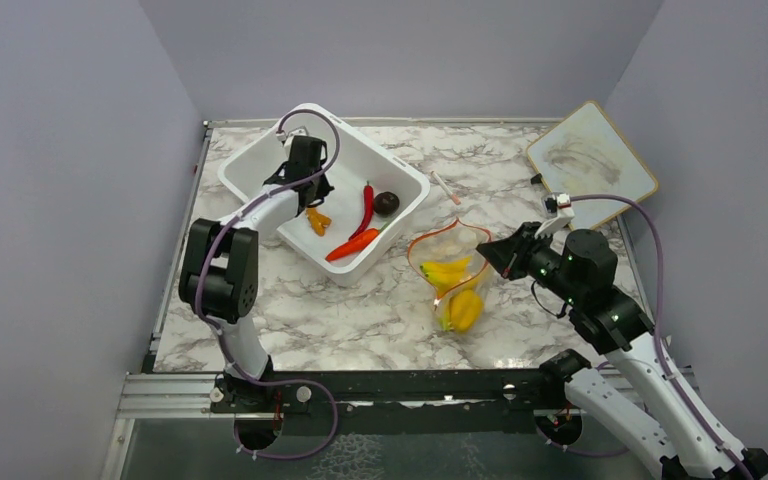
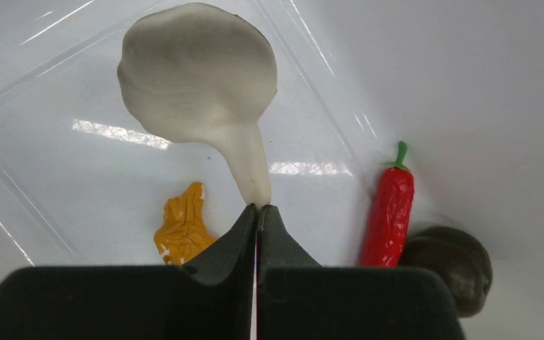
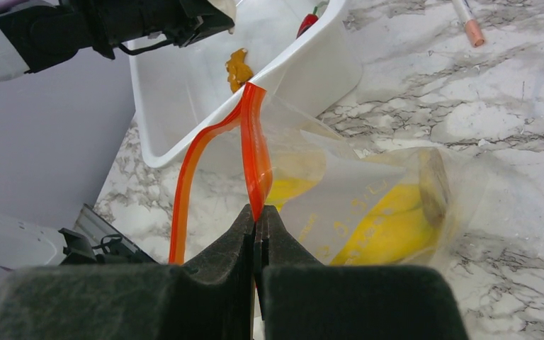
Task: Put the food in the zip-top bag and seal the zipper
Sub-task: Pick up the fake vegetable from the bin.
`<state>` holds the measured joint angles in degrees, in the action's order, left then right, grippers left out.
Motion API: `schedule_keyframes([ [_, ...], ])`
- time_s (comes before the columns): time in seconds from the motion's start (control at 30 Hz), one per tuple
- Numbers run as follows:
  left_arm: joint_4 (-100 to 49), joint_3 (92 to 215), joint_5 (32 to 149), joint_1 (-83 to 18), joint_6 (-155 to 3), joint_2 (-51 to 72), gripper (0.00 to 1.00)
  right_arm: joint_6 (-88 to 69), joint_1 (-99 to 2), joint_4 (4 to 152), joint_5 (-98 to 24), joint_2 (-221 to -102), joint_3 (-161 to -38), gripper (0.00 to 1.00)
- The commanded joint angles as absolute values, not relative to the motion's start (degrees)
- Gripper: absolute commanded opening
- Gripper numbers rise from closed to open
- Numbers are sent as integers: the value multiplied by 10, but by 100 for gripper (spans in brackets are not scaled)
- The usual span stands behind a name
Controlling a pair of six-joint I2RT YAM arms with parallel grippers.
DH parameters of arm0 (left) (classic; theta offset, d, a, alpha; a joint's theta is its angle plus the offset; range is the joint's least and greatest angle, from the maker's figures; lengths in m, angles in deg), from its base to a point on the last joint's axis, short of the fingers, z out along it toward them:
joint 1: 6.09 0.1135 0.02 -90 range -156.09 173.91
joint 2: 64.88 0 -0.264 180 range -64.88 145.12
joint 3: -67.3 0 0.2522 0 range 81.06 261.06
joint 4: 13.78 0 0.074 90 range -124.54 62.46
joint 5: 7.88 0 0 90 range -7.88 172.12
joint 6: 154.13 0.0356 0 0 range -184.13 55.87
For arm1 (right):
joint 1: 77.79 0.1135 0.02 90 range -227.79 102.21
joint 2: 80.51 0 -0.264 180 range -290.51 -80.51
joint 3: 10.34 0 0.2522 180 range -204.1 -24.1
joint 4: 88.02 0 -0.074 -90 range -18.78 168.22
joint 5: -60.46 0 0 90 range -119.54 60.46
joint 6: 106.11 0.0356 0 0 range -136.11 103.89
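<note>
Nearby, tub w/ chili, pen, whiteboard behind bag

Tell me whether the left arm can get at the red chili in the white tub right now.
Probably not yet: the chili lies uncovered close by, but the left claw is shut on a white bulb-shaped piece.
</note>
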<state>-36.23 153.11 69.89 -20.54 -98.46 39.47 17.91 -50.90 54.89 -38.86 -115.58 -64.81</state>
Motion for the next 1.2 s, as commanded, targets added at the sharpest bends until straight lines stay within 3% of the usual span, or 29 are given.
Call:
schedule_keyframes([
  [0.0, -347, 1515, 749, -219, -946, 331, 0, 171, -510, 555, -406, -1161, -641, 1],
  [0.47, -351, 1446, 880, -234, -928, 165, 0, 172, -510, 566, -427, -1187, -639, 1],
  [0.73, -385, 1442, 998, -237, -917, 131, 0, 171, -510, 557, -425, -1201, -641, 1],
  [1.17, -402, 1439, 1062, -306, -895, 81, 0, 185, -510, 562, -437, -1213, -633, 1],
])
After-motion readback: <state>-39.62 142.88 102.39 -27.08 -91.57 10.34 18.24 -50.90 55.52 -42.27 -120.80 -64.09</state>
